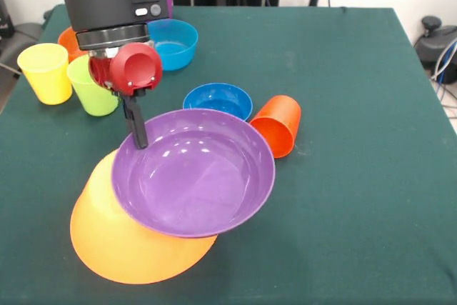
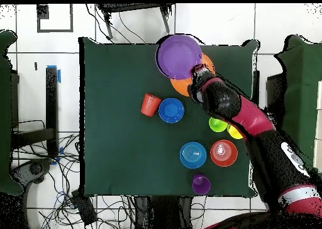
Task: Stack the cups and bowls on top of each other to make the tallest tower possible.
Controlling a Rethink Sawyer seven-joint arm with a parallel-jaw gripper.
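Green table (image 1: 343,69); both views show the purple cup (image 2: 201,184).

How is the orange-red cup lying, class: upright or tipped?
Tipped: the orange-red cup lies on its side beside the purple bowl.

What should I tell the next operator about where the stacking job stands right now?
End effector: at the purple bowl's far rim; shut on it.
Purple bowl is held tilted above the yellow-orange bowl, offset, not centred.
Orange-red cup lies on its side beside the dark blue bowl.
Yellow cup, lime green cup and light blue bowl stand apart at the far side.
Done: nothing piled yet. Left: everything.
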